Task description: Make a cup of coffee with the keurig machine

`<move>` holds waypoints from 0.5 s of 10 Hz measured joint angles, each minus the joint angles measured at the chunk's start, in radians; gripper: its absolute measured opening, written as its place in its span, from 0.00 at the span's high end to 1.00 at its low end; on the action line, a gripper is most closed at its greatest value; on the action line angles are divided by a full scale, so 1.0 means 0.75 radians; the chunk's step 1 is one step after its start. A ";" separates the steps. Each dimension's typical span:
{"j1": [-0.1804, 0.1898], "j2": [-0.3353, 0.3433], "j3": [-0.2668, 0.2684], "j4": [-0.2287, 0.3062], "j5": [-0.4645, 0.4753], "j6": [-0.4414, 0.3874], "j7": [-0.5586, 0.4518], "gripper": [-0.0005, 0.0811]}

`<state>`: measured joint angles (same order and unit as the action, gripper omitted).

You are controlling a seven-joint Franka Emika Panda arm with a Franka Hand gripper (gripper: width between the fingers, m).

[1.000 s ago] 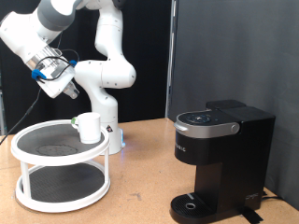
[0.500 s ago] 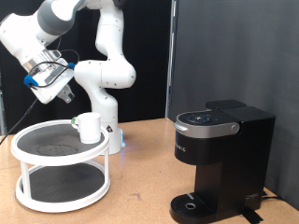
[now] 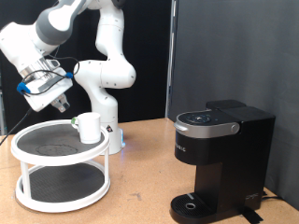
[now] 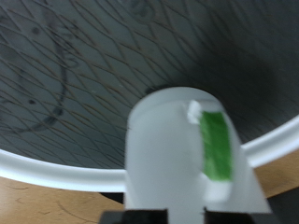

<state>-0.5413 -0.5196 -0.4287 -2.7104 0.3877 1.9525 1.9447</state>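
Robot arm (image 3: pixel 98 51): white, jointed, rising at the exterior view's upper left and bending over the rack.

Keurig machine (image 3: pixel 222 163): black, boxy, at the exterior view's right on the wooden table (image 3: pixel 140 173); lid down, round drip base at its foot, nothing standing on that base.

Two-tier rack (image 3: pixel 62 168): white, round, with dark mesh shelves, at the exterior view's lower left. In the wrist view its mesh top and white rim (image 4: pixel 56 173) fill the background.

Gripper (image 3: pixel 62 103): hangs in the air above the rack's top shelf, to the exterior view's left of the cup and higher than it, not touching it. Whether the fingers are spread or pressed together cannot be told: they are too small in the exterior view and do not show clearly in the wrist view.

Cup (image 3: pixel 89 127): small, white, upright at the rim of the rack's top shelf, on the side towards the exterior view's right. In the wrist view the cup (image 4: pixel 173 154) appears close and blurred, with a green strip (image 4: pixel 216 145) on its side.
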 joint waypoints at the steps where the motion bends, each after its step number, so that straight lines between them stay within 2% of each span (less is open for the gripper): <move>1: 0.001 0.003 -0.009 -0.025 0.033 0.048 -0.034 0.99; 2: 0.001 0.004 -0.018 -0.045 0.056 0.075 -0.071 0.85; 3: 0.001 0.004 -0.025 -0.061 0.069 0.088 -0.104 0.63; 4: 0.001 0.004 -0.029 -0.077 0.077 0.097 -0.128 0.63; 5: 0.001 0.004 -0.029 -0.095 0.087 0.115 -0.148 0.46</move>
<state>-0.5408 -0.5164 -0.4509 -2.7819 0.4528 2.0384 1.8338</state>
